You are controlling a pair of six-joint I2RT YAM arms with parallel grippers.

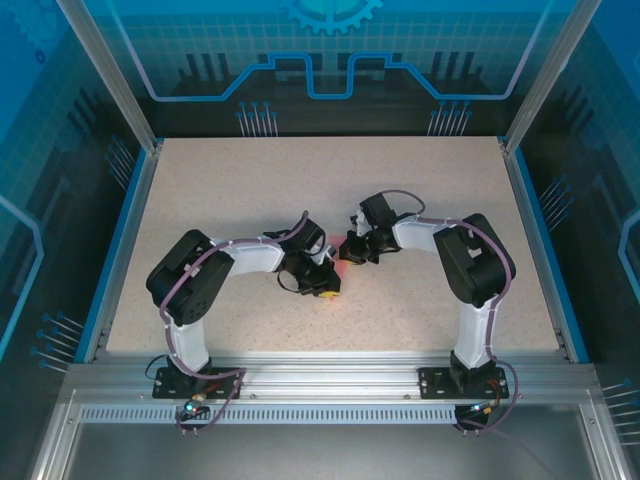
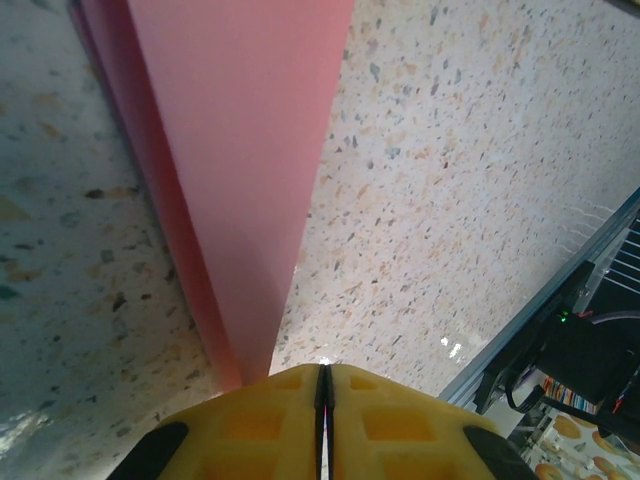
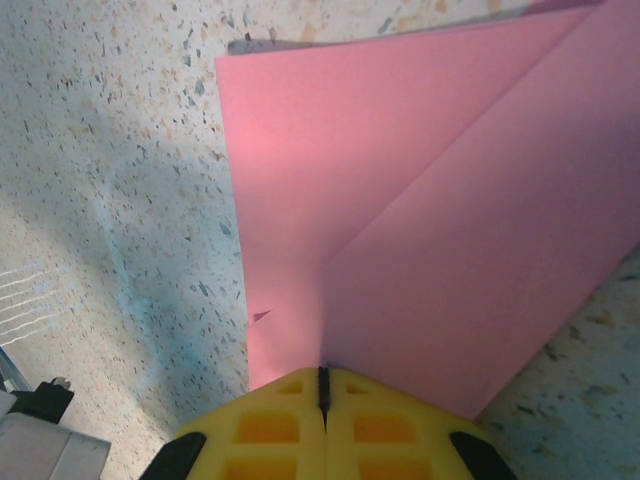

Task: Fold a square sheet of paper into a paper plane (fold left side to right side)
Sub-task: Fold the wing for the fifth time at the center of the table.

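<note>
Working outward from the fingers: the left gripper (image 2: 322, 372) is nearly closed, its yellow fingers almost together with just a dark seam between them. The pink paper (image 2: 240, 150) narrows to a point that ends at the left finger, off to the side of the seam. It looks touched or pressed rather than pinched, and I can't confirm a hold. The right gripper (image 3: 322, 375) is closed, with its tips on the paper's near edge. The paper passes under both fingers, not visibly into the seam, so it is probably being pinned flat.

Progress, my read: this is well past a plain square. The right wrist view shows one diagonal flap lying over a flat layer, with a crisp crease. The left wrist view shows a long narrow taper with stacked edges down its left side, so several layers are already folded. It looks like a partly made dart, nose toward the left gripper. I can't tell whether the left-over-right centre fold is done, and the wings don't look spread. Likely left to do: the last folds, creasing, then release.

Around the paper:
- **Near side:** the aluminium rail (image 1: 320, 372) carries both arm bases.
- **Under it:** the speckled table (image 1: 250, 190). The paper lies flat mid-table between the two grippers, mostly hidden by them from above.
- **In the way:** both wrists crowd right over the paper, leaving little room to lift a flap.
- **Far side:** the blue backdrop (image 1: 320, 60).
</note>
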